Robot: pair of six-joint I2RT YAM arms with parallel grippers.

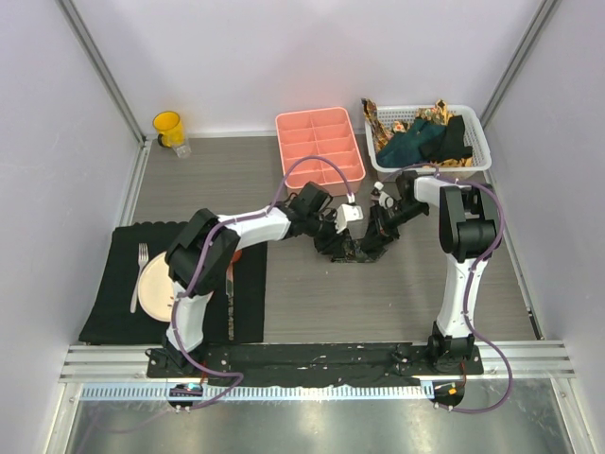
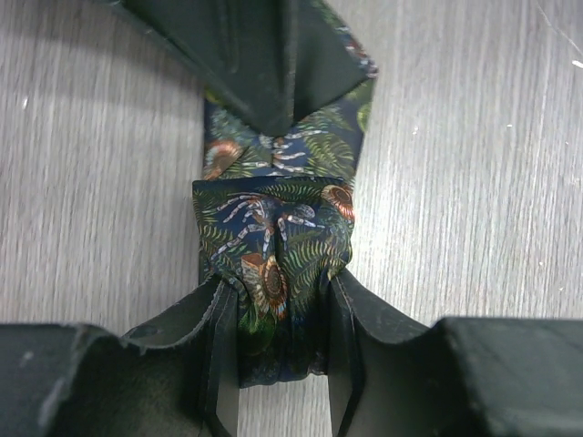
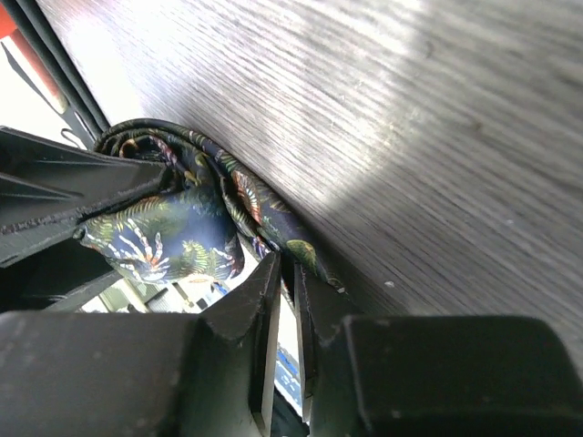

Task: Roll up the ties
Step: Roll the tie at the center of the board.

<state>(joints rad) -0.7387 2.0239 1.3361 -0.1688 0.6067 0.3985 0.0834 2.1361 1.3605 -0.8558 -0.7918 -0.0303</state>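
Observation:
A dark tie [image 2: 273, 228] printed with ferns and flowers lies folded into a thick bundle on the wooden table, mid-table in the top view [image 1: 353, 252]. My left gripper [image 2: 281, 287] is shut on the near end of that bundle, one finger on each side. My right gripper [image 3: 290, 266] meets it from the opposite side; its jaws stand almost together, pinching a band of the same tie at their tips. In the left wrist view the right fingers [image 2: 273, 73] press down on the tie's far part. More ties [image 1: 425, 137], teal, black and gold-brown, are heaped in a white basket [image 1: 477, 142].
A pink compartment tray [image 1: 319, 147] stands behind the grippers, with the basket to its right. A yellow cup [image 1: 168, 128] is at the back left. A black placemat [image 1: 118, 303] with a plate [image 1: 156, 284] and fork [image 1: 138, 274] lies front left.

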